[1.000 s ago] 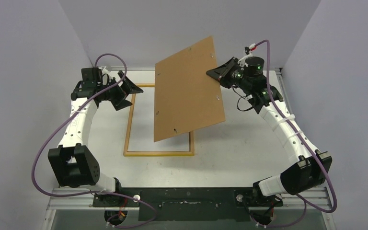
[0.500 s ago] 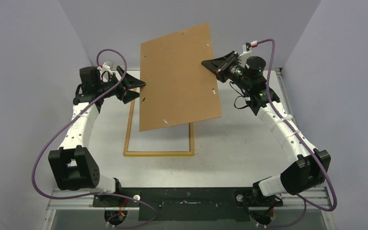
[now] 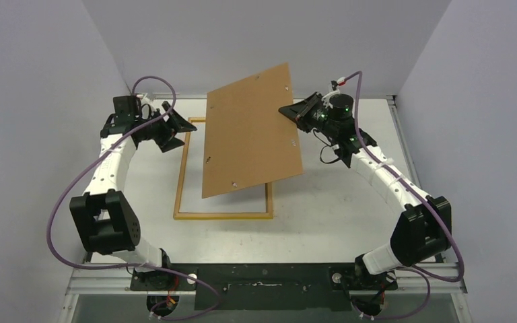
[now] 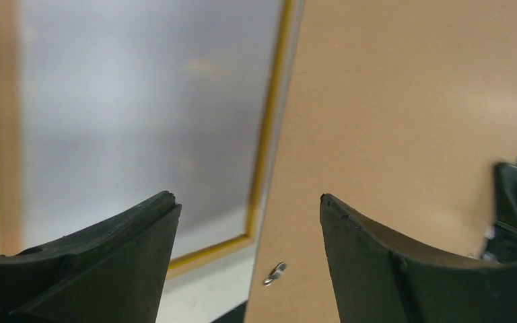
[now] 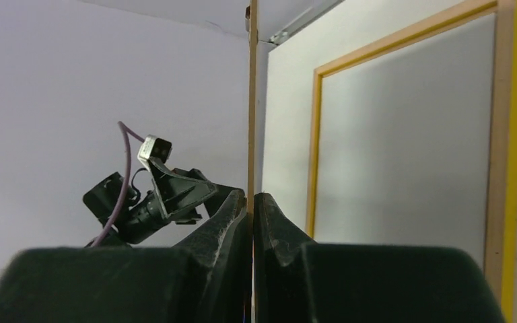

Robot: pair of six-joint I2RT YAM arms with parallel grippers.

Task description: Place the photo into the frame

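Covering much of the frame [image 3: 222, 215] in the overhead view, a brown backing board [image 3: 252, 131] hid the far-right corner and most of the right rail. Only the left rail, the near rail, the near end of the right rail and part of the far rail showed.

Frame: lay flat on the white table [image 3: 336, 195], left of centre, between the two arms. Panel inside the rails: plain pale grey. Whether it was the photo's blank back, glazing or bare table could not be told.

Backing board: raised off the table and tilted, its near corner hanging above the panel, toward the frame's left rail. Small metal turn clips [image 3: 234, 182] sat near its edges.

Right gripper [image 3: 288, 112]: fingers closed tight on the board's right edge, toward its far end.

Left gripper [image 3: 183, 131]: at the frame's far-left corner, just beside the board's left edge, fingers spread wide with nothing between them.

Purple cables [image 3: 60, 202]: looped beside both arms.

Left wrist view: the dark fingers [image 4: 108, 262] were cut off at the bottom, and the gap between them was empty. The board's left edge stood ahead with one clip near its bottom. A yellow-edged rail lay beyond it, blurred.

Right wrist view: the board appeared edge-on, a thin upright line pinched between the fingertips. This contact was only roughly visible from overhead. The left gripper showed beyond the board on the left. Yellow and wood-toned rails lay on the right, cut off by the picture edge.
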